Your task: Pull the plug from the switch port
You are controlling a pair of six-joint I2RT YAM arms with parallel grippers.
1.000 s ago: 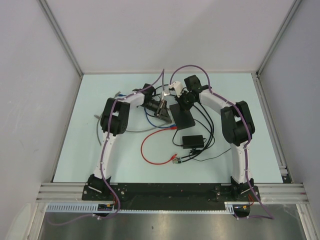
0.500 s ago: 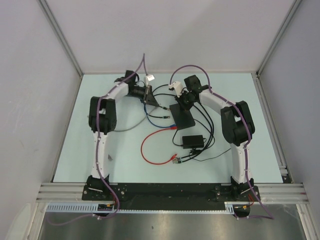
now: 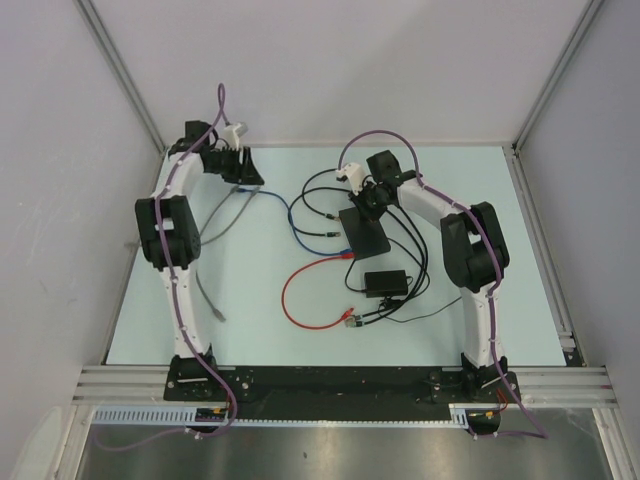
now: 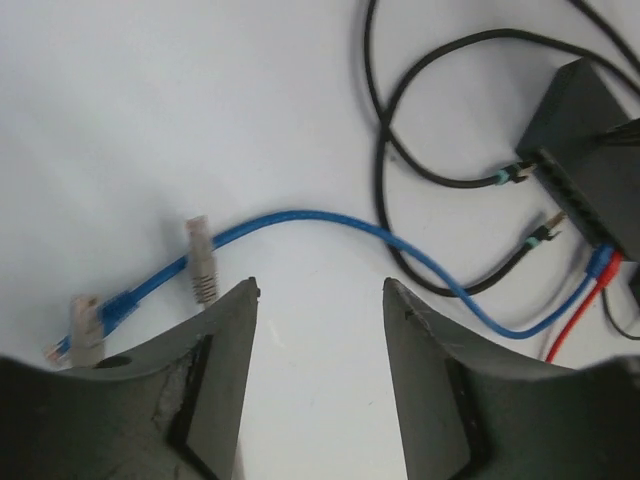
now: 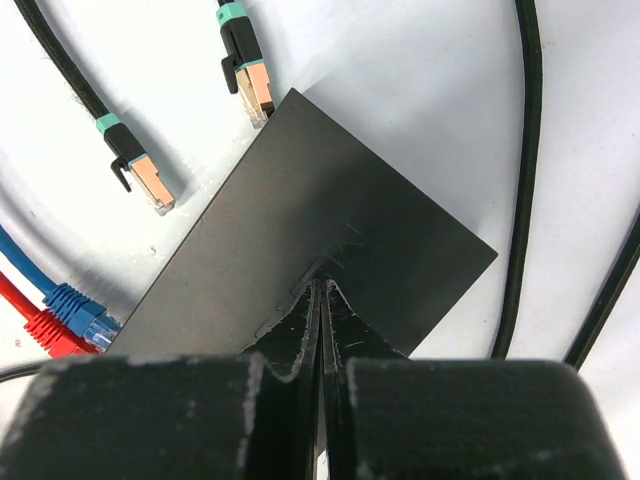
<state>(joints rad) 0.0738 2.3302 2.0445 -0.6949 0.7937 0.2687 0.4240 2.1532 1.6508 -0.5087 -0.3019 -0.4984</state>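
**Unplugging at the switch: the let-go stage, by the look of the layout.**
Right gripper (image 5: 320, 285) pressed together, tips down on the top face of the switch (image 5: 330, 200), which lies mid-table, a little right of centre; apparently a hold-down. Left gripper (image 4: 320, 290) spread, nothing between the jaws, over the table (image 3: 480, 200) at the far left corner, well apart from the switch. Grey plug (image 4: 203, 258) and clear plug (image 4: 85, 330) of the blue cable (image 4: 300, 218) loose just beside its fingers. Blue plug (image 5: 72, 303) and red plug (image 5: 48, 335) side by side at the switch's near-left edge, probably seated. Next, in all likelihood: a reach right to the port edge, a pinch on a seated plug, a straight draw outward. Ports themselves hidden; seating of the black plug (image 5: 252, 88) at the far corner unclear.
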